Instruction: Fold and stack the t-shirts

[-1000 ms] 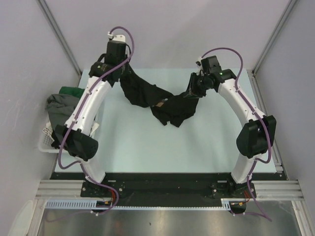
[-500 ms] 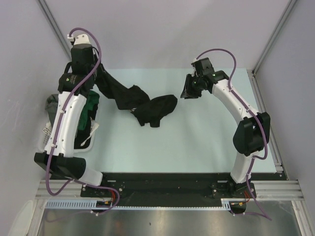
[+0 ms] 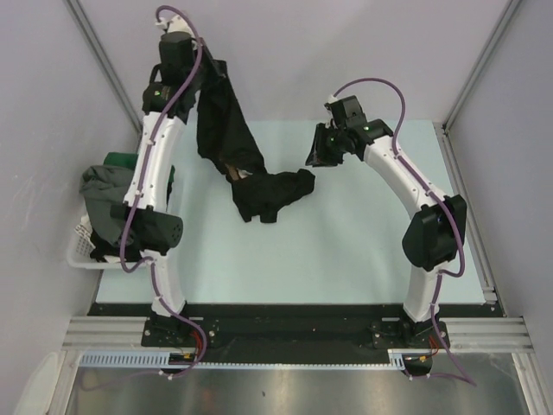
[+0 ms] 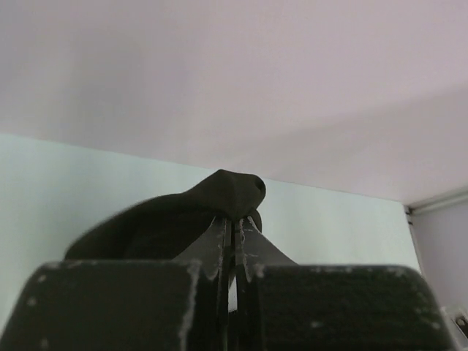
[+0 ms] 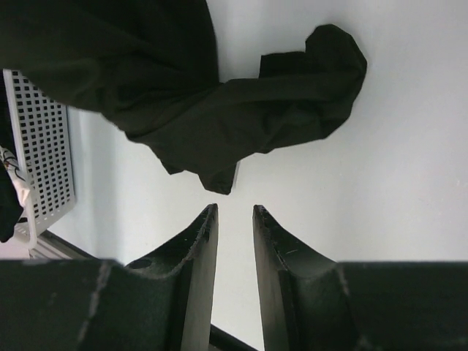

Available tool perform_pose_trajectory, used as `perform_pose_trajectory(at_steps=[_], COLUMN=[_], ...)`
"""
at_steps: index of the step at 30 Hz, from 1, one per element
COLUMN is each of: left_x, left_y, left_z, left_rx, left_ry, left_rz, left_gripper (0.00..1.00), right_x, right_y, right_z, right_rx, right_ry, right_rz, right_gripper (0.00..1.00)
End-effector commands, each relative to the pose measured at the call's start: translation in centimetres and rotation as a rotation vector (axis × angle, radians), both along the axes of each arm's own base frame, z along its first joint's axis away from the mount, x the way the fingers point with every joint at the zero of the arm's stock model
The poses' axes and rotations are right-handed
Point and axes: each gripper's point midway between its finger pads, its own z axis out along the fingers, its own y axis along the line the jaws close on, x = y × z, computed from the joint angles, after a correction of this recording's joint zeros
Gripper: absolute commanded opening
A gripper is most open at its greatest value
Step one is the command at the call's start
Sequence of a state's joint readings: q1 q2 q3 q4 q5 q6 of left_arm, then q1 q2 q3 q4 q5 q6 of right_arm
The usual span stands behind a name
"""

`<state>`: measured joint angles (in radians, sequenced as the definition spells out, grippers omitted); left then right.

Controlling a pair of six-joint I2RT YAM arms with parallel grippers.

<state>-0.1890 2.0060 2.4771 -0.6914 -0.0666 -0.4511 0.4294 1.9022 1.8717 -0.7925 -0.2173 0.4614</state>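
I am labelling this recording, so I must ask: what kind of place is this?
Probably a robotics lab test cell: plain grey walls, a pale table on a metal rail frame with two arms bolted on, and the left pincer holding up a black t-shirt.

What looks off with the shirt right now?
The black shirt hangs twisted from the left gripper by one end, its lower part bunched on the table. The right gripper is open and empty near it, so nothing spreads the cloth.

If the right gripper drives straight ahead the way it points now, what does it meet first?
Likely the black t-shirt bunched ahead of the open right gripper; depth is unclear.
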Motion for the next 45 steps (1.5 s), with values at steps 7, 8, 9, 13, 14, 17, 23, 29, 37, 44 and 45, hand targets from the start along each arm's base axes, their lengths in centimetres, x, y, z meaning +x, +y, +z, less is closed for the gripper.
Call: perform_pose_trajectory(at_steps=[7,8,9,13,14,17,23,29,37,44,45], left_x=[-11.8,-15.2,-16.7,-24.9,-26.0,-29.1,-23.8,-17.6,-11.4,-11.9,-12.1], left_y=[-1.6,-0.6,0.1,3.4,3.9,6.3,5.9,2.5,-6.9,-16.5,-16.8], left_z=[21.2,24.0,25.3,30.2,30.4,30.8,24.9,19.6,15.0,14.2,14.6], left_rx=[-0.09,-0.093,-0.095,-0.082,-0.057,-0.02,0.03,-0.01,-0.075,-0.122,-0.128], left_ry=[-0.578,-0.649,-0.688,-0.839,-0.853,-0.873,-0.686,-0.527,-0.393,-0.411,-0.423], left_rz=[-0.131,-0.132,-0.124,-0.07,-0.057,0.047,0.061,-0.06,-0.333,-0.567,-0.583], left_gripper=[0.0,0.0,0.0,0.0,0.0,0.0,0.0,0.0,0.0,0.0,0.0], right_x=[-0.1,-0.1,-0.2,-0.7,-0.7,-0.8,-0.6,-1.3,-1.8,-1.5,-1.4], right_y=[1.2,1.4,1.8,3.1,3.5,4.1,4.3,3.6,2.2,1.2,1.0], right_z=[1.8,1.7,1.4,-0.4,-0.9,-1.1,-1.4,-1.7,-2.4,-1.8,-1.8], right_rx=[0.035,0.043,0.052,0.063,0.057,0.056,0.043,0.026,0.035,0.035,0.034], right_ry=[-0.07,-0.072,-0.075,-0.035,-0.025,-0.025,-0.014,-0.017,-0.008,-0.027,-0.025], right_rz=[-0.006,-0.005,0.0,0.027,0.032,0.048,0.069,0.072,0.036,0.005,0.0], right_gripper=[0.31,0.31,0.31,0.31,0.31,0.31,0.31,0.3,0.3,0.31,0.31])
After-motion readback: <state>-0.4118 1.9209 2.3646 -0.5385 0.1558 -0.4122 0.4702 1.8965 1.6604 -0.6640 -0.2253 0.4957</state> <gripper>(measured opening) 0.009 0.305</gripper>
